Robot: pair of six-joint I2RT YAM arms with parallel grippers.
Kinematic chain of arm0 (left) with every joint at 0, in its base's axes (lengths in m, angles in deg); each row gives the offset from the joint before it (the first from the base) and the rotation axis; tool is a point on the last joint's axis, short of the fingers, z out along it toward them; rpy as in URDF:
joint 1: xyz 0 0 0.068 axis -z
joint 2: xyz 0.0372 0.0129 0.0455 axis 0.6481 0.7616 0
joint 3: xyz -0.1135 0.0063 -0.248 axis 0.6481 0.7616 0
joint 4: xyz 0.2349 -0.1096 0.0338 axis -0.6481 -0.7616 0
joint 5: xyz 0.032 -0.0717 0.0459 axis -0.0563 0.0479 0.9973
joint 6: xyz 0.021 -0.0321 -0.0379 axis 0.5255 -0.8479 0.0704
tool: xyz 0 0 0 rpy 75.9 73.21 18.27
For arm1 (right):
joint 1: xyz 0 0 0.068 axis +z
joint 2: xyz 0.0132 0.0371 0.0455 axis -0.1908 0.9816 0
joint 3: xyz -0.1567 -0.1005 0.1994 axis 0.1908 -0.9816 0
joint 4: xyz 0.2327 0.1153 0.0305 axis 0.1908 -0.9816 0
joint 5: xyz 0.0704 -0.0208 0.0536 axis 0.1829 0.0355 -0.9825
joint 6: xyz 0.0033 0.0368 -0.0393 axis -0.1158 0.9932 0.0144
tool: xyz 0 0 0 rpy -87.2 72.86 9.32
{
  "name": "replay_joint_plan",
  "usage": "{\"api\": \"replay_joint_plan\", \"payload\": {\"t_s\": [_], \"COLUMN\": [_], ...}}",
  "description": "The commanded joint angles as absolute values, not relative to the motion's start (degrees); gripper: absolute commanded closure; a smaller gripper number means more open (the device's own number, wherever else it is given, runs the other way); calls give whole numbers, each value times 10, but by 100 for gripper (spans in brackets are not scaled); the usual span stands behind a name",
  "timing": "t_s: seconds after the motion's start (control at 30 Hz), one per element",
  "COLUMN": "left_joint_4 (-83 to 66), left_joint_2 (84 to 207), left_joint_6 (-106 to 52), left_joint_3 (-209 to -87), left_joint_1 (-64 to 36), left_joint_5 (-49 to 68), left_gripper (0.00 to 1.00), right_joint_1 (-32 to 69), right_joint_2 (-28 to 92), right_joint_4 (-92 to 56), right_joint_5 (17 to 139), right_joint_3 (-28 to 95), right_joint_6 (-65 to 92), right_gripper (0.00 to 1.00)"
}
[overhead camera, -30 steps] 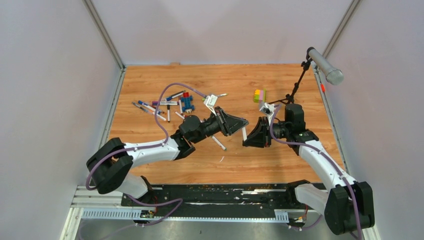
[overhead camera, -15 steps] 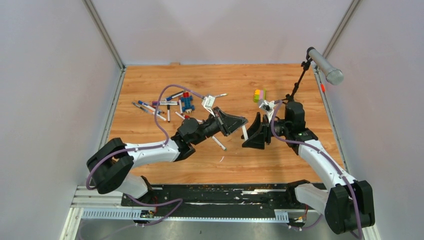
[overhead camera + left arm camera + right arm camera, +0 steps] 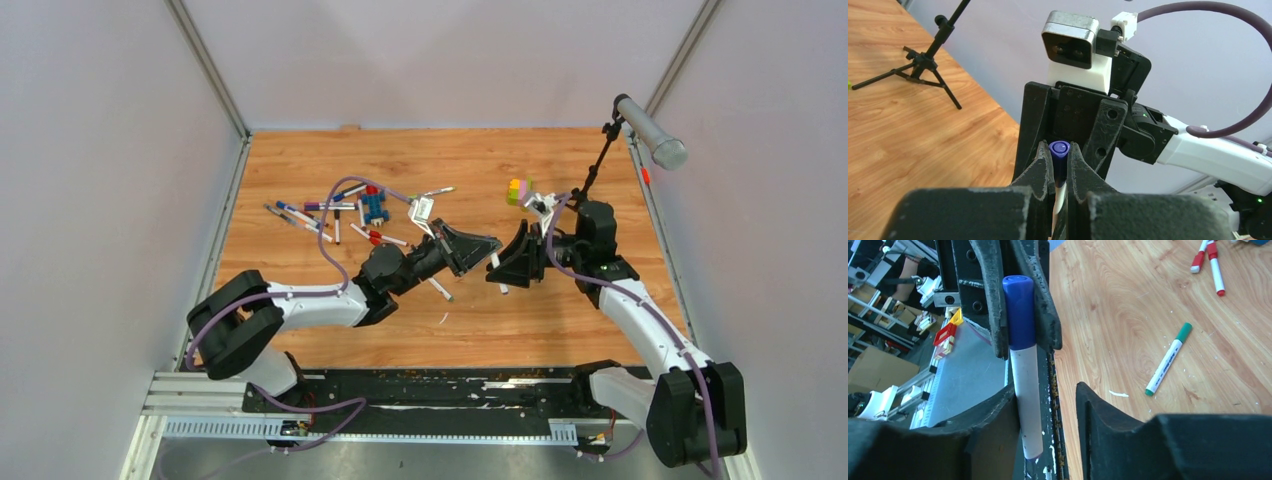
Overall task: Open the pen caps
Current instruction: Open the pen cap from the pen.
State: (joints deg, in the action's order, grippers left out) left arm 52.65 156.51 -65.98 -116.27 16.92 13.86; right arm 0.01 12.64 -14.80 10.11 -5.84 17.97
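A white-barrelled pen with a blue cap (image 3: pixel 1019 315) hangs in the air between the two arms. My left gripper (image 3: pixel 1059 156) is shut on the cap, whose round blue end (image 3: pixel 1059 148) shows between the fingertips. The white barrel (image 3: pixel 1027 405) runs down along the inner face of one finger of my right gripper (image 3: pixel 1047 390), which stands open with a wide gap to the other finger. From above, the pen (image 3: pixel 497 268) shows between my left gripper (image 3: pixel 488 246) and my right gripper (image 3: pixel 508 266), which face each other. Several more pens (image 3: pixel 318 212) lie at the far left.
A green-capped pen (image 3: pixel 1168 359) lies on the wood below the grippers, with red-capped pens (image 3: pixel 1213 265) further off. A blue-and-red toy figure (image 3: pixel 375 205), a yellow-green-pink block stack (image 3: pixel 518 190) and a black microphone stand (image 3: pixel 598 165) stand at the back.
The left gripper has shut on the pen's cap and the right gripper has opened off the barrel. The right gripper has shifted slightly towards the far side.
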Motion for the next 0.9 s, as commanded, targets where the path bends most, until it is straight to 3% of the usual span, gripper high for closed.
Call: {"api": "replay_joint_plan", "payload": {"t_s": [0.0, 0.1, 0.13, 0.17, 0.2, 0.53, 0.87], "left_joint_4": [572, 573, 573, 574, 576, 586, 545], "left_joint_2": [1575, 1577, 1578, 1578, 1578, 1513, 1446], "left_joint_6": [-665, -666, -666, -666, -666, -639, -532], "left_joint_3": [-1160, -1160, -1159, -1159, -1157, -1202, -1213], "left_joint_1": [173, 173, 173, 173, 173, 76, 53], "left_joint_5": [150, 150, 152, 153, 156, 208, 295], "left_gripper": [100, 100, 100, 100, 100, 100, 100], "right_joint_1": [-6, -6, -6, -6, -6, 13, 26], "right_joint_2": [125, 126, 126, 126, 128, 145, 150], "right_joint_4": [-124, -123, -123, -123, -123, -115, -117], "right_joint_5": [110, 110, 109, 108, 106, 52, 34], "right_joint_3": [-40, -41, -41, -41, -41, -58, -61], "right_joint_6": [191, 190, 190, 190, 189, 162, 153], "right_gripper": [60, 61, 68, 91, 99, 100, 100]}}
